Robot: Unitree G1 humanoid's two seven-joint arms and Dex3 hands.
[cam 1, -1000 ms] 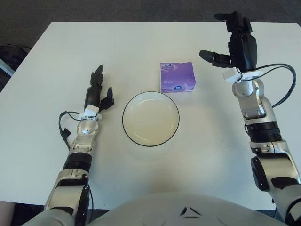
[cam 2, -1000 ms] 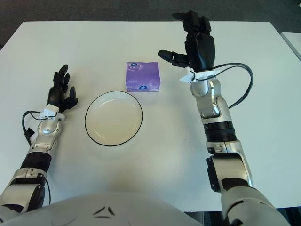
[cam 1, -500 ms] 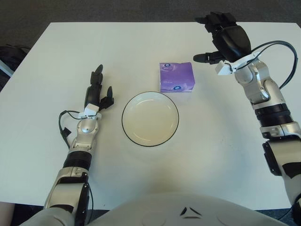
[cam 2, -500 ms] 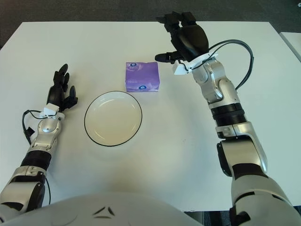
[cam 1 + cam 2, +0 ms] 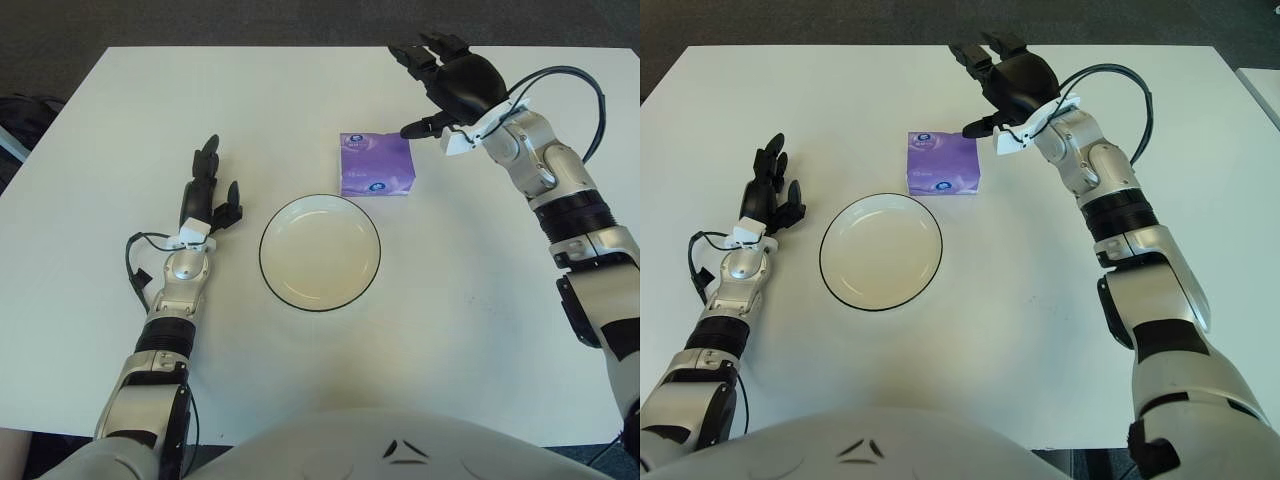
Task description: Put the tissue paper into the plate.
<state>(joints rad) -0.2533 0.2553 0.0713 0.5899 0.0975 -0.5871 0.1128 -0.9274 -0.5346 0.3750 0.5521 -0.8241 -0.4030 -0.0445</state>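
Note:
A purple tissue pack [image 5: 376, 164] lies flat on the white table, just beyond the right rim of a round white plate [image 5: 320, 251] with a dark edge. My right hand [image 5: 440, 85] hovers just right of and behind the pack, fingers spread, thumb pointing toward the pack's far right corner; it holds nothing. My left hand [image 5: 207, 192] shows to the left of the plate with its fingers extended, holding nothing. The plate has nothing in it.
The white table [image 5: 120, 120] reaches across both views, with dark floor past its far edge. A black cable [image 5: 575, 85] loops off my right forearm. A dark object [image 5: 15, 115] sits off the table's left edge.
My right hand has swung left and down from the table's far right toward the tissue pack, rotating so the palm faces the pack. The left hand, pack and plate stayed put.

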